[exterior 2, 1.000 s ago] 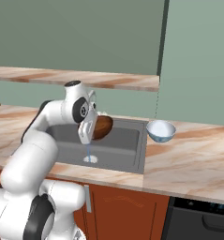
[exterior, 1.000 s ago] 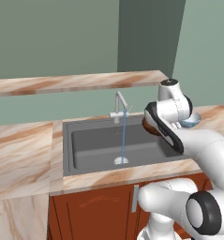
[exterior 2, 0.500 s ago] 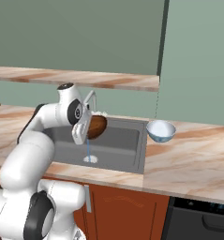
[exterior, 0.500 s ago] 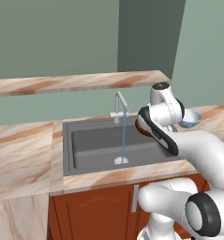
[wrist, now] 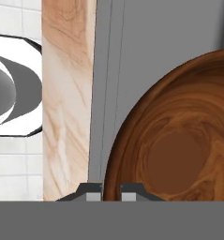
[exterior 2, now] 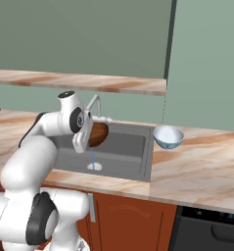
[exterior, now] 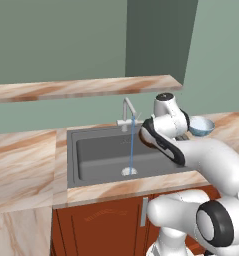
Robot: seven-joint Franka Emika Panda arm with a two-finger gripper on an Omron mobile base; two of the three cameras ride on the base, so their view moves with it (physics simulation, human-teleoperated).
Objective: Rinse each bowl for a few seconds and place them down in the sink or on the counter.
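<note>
Rendered kitchen, dark sink [exterior: 98,172] with running faucet [exterior: 127,111], marble counter [exterior 2: 197,171], wooden cabinet fronts [exterior: 101,225], wall shelf [exterior: 81,88]

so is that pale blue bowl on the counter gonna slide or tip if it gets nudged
The pale blue bowl looks glossy and rests on smooth marble counter, so it would probably slide easily. Its rounded sides suggest it may rock. It seems rigid and probably light.

Wooden bowl [exterior 2: 98,135] over sink [exterior 2: 133,147], beside faucet [exterior 2: 95,105]; second bowl [exterior 2: 168,137] on counter [exterior 2: 201,162], right of sink.
</note>
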